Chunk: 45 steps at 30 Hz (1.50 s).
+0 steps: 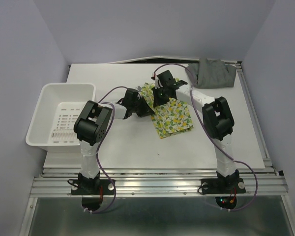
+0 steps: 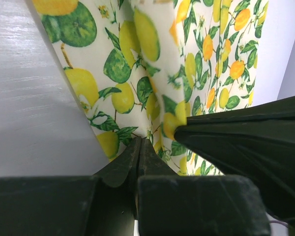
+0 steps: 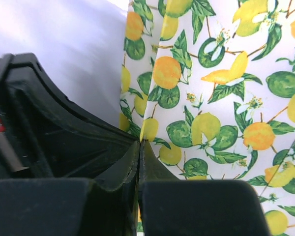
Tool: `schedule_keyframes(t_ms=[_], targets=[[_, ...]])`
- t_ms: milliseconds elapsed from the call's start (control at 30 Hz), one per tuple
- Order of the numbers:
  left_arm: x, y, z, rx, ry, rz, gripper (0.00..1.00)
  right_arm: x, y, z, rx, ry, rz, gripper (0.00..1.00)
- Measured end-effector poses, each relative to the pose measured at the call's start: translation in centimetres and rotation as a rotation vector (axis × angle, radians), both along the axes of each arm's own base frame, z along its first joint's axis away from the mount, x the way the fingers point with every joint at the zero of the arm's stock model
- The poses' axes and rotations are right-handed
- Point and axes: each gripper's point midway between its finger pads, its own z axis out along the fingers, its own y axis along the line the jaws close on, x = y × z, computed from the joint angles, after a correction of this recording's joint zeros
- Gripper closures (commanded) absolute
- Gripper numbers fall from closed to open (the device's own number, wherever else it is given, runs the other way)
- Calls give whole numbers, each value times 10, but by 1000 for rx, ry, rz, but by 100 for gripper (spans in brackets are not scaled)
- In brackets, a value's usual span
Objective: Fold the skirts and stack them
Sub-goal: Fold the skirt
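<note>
Fold in hand: the lemon-print skirt (image 1: 174,117) lies mid-table (image 1: 118,147), with the left gripper (image 2: 139,147) and right gripper (image 3: 140,145) each clenched on its cloth. Next, the pinched edge probably needs carrying across evenly. The grey skirt (image 1: 214,73) waits at the far right corner. The white basket (image 1: 45,96) at the left obstructs nothing.

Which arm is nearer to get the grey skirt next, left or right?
Probably right. The grey skirt lies at the far right corner, on the right arm's side. The left fingers and right fingers both pinch the lemon skirt, so it must let go first.
</note>
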Motion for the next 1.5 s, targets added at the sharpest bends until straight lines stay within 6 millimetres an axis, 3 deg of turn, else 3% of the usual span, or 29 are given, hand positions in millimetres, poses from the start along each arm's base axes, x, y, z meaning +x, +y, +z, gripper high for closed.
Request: schedule_keyframes(t_ms=[200,533,1067,1333,1500], targets=[[0,0,0,0,0,-1,98,9,6,13,27,-24,-12,99],[0,0,0,0,0,-1,98,-3,7,-16,24,63,-11,99],[-1,0,0,1,0,-7,98,1,16,-21,70,108,-67,99],[-8,5,2,29,4,-19,91,-6,21,-29,114,167,-51,99],[-11,9,9,50,-6,-31,78,-10,24,-29,142,193,-29,99]])
